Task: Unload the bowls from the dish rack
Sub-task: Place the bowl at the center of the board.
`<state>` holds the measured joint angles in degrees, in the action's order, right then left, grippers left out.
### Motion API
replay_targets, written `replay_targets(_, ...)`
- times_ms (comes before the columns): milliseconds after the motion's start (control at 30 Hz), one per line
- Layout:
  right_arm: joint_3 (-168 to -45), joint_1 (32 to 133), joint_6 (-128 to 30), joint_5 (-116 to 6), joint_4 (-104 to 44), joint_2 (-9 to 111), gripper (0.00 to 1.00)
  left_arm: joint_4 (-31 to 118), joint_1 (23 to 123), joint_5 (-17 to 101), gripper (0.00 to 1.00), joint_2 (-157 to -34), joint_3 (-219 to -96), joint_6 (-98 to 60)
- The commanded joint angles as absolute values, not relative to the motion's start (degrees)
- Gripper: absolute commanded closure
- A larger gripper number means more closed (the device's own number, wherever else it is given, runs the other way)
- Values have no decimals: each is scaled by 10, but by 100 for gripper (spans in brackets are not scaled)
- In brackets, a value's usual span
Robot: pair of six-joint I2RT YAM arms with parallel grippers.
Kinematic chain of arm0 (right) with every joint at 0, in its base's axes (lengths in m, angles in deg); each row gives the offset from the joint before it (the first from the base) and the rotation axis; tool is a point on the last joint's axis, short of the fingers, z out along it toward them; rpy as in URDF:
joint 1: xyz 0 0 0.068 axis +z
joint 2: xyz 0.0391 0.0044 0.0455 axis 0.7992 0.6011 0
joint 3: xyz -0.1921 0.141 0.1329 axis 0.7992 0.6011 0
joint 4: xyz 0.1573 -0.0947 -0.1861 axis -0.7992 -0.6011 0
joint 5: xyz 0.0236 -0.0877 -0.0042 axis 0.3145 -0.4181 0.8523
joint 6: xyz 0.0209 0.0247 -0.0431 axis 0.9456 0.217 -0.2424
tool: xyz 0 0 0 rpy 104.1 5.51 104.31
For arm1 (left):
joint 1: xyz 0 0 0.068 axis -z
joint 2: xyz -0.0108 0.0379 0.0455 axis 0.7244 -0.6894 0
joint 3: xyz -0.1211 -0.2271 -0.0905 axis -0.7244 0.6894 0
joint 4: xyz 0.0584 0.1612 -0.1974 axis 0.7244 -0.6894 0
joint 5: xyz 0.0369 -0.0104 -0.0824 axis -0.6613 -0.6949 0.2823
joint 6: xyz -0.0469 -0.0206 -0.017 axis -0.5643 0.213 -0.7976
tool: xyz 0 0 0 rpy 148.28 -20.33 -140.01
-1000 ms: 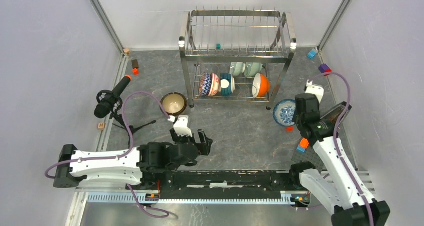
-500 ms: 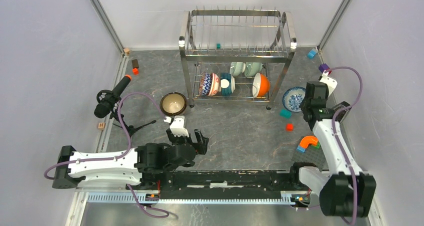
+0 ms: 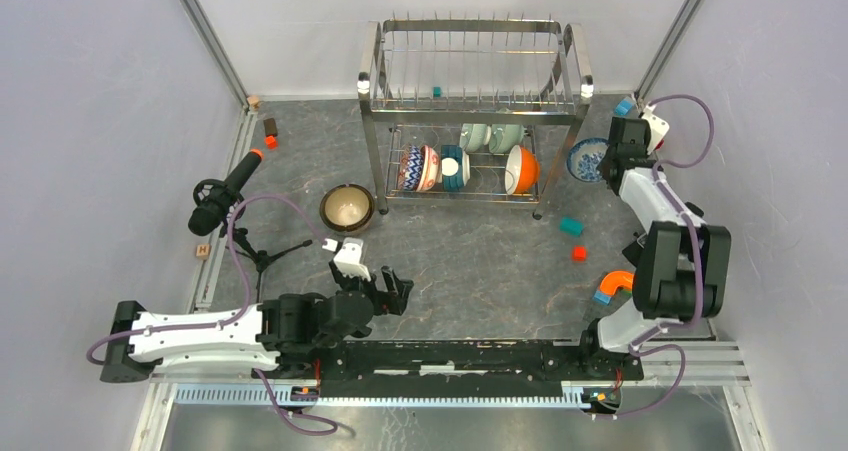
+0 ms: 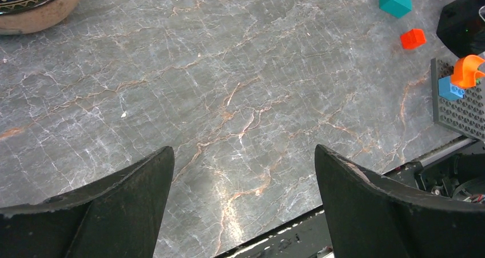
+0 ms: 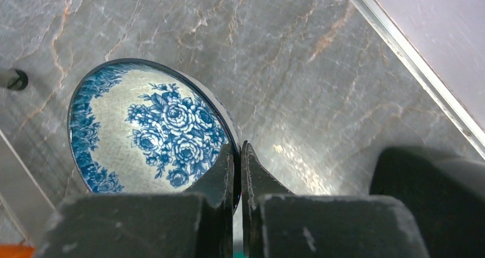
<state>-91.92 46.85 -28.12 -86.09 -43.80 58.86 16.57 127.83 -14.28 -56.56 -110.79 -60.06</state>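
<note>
REMOTE DESK: My right gripper (image 5: 237,175) is pinched shut on the rim of the blue-and-white bowl (image 5: 148,129), one jaw inside and one outside. It is at the far right of the table (image 5: 286,52), just beside the right end of the dish rack (image 3: 475,71). I judge this a narrow hold on glazed ceramic: the bowl could swivel or slip out. If it is let go above the surface, it may chip or roll against the rack's foot (image 5: 14,79). I cannot tell whether it rests on the table. The bowl is shallow and dark-rimmed, with blue roses on white inside. Five more bowls (image 3: 453,168) stand on edge in the rack's lower tier. A brown bowl (image 3: 347,207) sits on the table left of the rack. My left gripper (image 4: 243,155) hangs wide apart over bare table, holding nothing.
</note>
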Motion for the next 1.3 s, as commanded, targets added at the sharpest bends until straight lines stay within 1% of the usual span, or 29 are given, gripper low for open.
replay_targets(0,-978,445,-263,-834,-388,642,100,226,1280,-161,3,-546,-1087,-552)
replay_targets(233,-1008,425,-246,-776,-374,700,100,251,1280,-176,3,-562,-1081,-532)
replay_targets(600,-1016,410,-243,-734,-387,745,100,225,1280,-174,3,-596,-1099,-549)
replay_targets(633,-1015,409,-247,-733,-388,748,98,223,1279,-174,3,-597,-1099,-551)
replay_targets(667,-1015,409,-251,-731,-390,749,93,221,1280,-174,3,-596,-1099,-553)
replay_targets(867,-1010,405,-277,-725,-399,742,54,203,1280,-178,3,-602,-1106,-556)
replay_targets(933,-1009,405,-282,-722,-404,728,43,192,1280,-179,3,-604,-1113,-559)
replay_targets(1033,-997,406,-285,-720,-404,695,32,180,1280,-181,2,-605,-1122,-560)
replay_targets(1133,-984,405,-283,-718,-411,653,26,176,1280,-186,2,-603,-1130,-562)
replay_targets(1267,-967,407,-266,-716,-431,582,23,162,1280,-188,1,-613,-1151,-552)
